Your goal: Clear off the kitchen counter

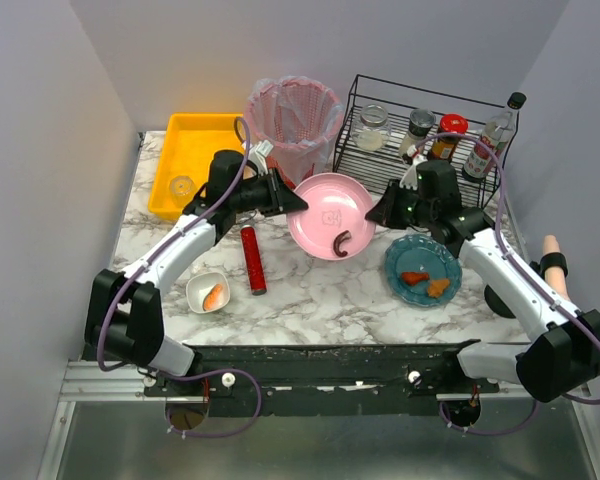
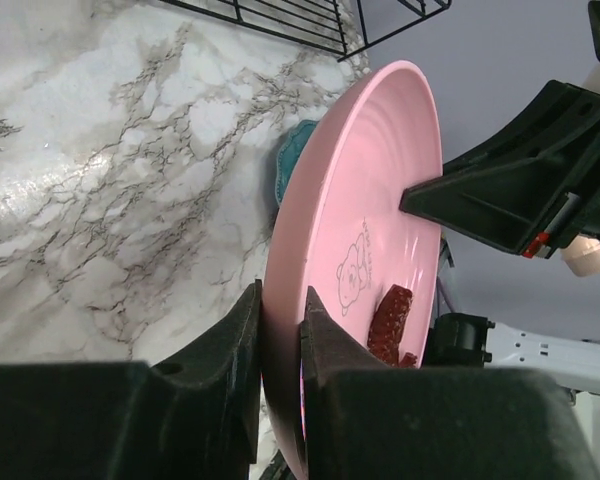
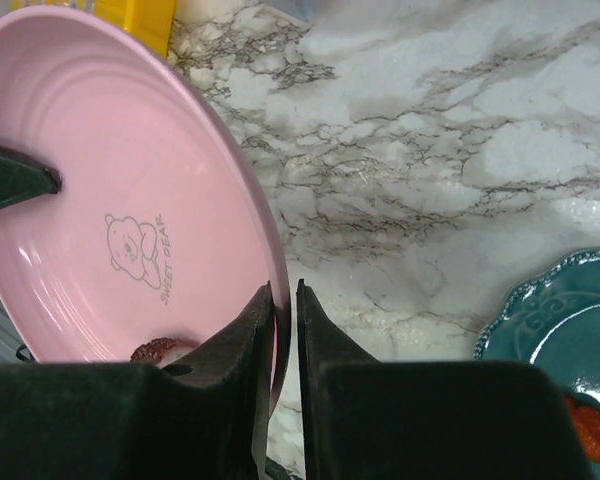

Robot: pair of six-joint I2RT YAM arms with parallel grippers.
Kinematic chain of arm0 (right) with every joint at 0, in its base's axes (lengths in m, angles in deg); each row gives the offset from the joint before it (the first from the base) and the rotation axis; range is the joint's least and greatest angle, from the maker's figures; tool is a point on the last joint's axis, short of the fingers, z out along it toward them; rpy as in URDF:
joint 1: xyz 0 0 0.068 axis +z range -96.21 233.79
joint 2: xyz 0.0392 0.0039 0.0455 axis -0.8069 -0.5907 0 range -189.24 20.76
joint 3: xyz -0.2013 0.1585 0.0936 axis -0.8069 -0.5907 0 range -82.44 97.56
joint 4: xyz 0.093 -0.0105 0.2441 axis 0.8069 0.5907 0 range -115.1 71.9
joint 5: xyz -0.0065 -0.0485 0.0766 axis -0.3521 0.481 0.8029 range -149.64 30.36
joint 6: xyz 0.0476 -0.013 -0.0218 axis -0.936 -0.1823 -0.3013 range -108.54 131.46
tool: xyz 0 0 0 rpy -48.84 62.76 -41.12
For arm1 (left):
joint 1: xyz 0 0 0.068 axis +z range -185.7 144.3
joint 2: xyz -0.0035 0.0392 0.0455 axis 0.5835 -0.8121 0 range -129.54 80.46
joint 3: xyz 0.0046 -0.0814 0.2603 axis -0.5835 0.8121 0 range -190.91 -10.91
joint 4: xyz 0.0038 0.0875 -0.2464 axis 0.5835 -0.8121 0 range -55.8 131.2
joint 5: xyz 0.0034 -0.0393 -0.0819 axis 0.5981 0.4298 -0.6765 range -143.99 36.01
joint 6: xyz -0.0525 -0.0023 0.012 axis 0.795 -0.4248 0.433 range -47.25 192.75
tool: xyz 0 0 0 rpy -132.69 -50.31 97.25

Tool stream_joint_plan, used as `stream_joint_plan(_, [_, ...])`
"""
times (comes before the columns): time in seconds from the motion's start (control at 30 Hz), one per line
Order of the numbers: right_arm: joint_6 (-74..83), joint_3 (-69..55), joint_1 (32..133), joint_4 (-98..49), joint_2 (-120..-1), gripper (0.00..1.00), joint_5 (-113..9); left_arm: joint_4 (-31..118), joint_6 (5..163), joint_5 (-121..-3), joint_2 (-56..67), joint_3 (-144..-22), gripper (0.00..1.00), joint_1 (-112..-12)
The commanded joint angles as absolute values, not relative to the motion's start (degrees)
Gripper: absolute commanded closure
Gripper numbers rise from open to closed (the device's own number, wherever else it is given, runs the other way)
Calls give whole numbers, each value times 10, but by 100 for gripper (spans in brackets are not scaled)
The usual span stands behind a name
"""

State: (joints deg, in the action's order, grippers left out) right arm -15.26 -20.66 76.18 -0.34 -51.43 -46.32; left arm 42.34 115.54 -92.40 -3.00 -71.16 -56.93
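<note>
A pink plate (image 1: 325,210) with a bear drawing is held off the white marble kitchen counter (image 1: 320,290) by both grippers and is tilted. A dark red piece of food (image 1: 341,241) lies at its lower rim. My left gripper (image 1: 298,203) is shut on the plate's left rim; the left wrist view shows its jaws (image 2: 280,320) pinching the rim of the plate (image 2: 370,200). My right gripper (image 1: 373,215) is shut on the right rim; the right wrist view (image 3: 284,300) shows the rim of the plate (image 3: 110,180) between its fingers.
On the counter lie a red cylinder (image 1: 252,260), a white bowl (image 1: 208,291) with orange food, and a teal plate (image 1: 423,267) with orange food. At the back stand a yellow tray (image 1: 195,140), a pink bagged bin (image 1: 295,120) and a wire rack (image 1: 347,120) of bottles.
</note>
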Motion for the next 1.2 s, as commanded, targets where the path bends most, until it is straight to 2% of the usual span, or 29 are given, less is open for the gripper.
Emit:
stream_joint_plan(0.0, [-153, -184, 753, 14, -498, 69, -463, 378, 1146, -935, -45, -792, 100, -564])
stream_joint_plan(0.03, [-153, -182, 752, 19, -495, 62, -467, 367, 1144, -935, -51, -809, 100, -560])
stream_joint_plan(0.17, [-153, -182, 743, 34, -470, 48, -486, 322, 1136, -929, -83, -892, 100, -534])
stream_joint_plan(0.27, [-154, -182, 736, 41, -447, 45, -499, 290, 1133, -927, -113, -964, 100, -510])
stream_joint_plan(0.57, [-167, -187, 725, 43, -375, 40, -520, 221, 1114, -898, -216, -1099, 100, -462])
stream_joint_plan(0.87, [-173, -210, 723, 43, -362, 39, -518, 197, 1142, -889, -309, -1246, 100, -418])
stream_joint_plan(1.17, [-181, -243, 722, 37, -359, 39, -513, 161, 1146, -780, -405, -1433, 100, -382])
